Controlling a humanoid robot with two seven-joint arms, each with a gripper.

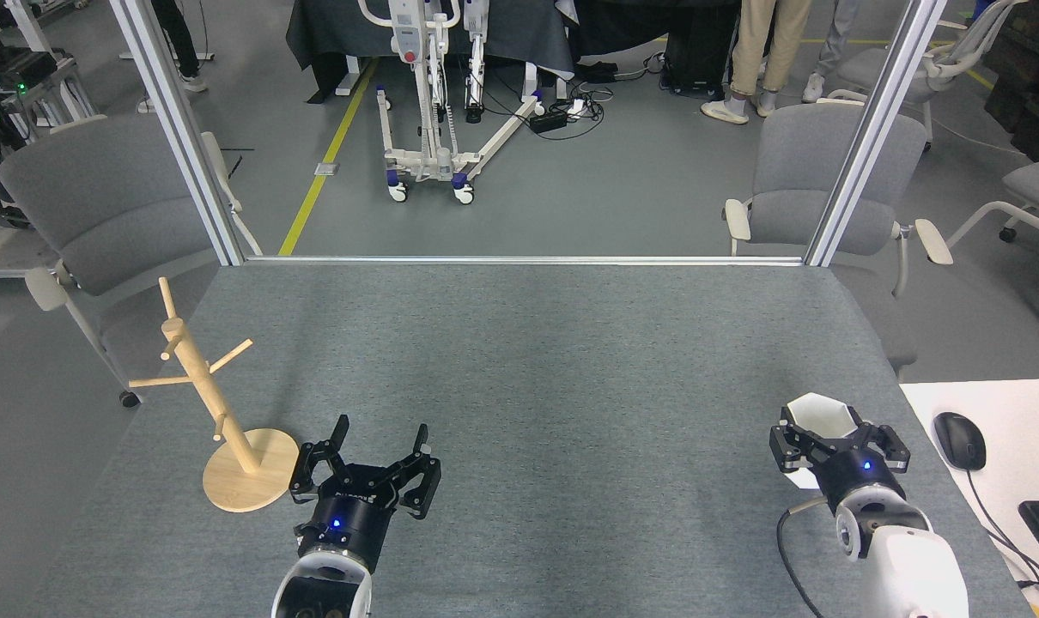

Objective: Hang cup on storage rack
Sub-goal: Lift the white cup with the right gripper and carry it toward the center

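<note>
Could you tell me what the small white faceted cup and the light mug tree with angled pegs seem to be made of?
The small white faceted cup looks like matte ceramic, possibly plastic: flat, dull facets with no glare. The light mug tree with angled pegs appears to be pale unfinished wood: a uniform tan, matte post, pegs and disc base.

Left claw [380,439] gapes wide; right claw [837,442] grips, both arms low.
</note>
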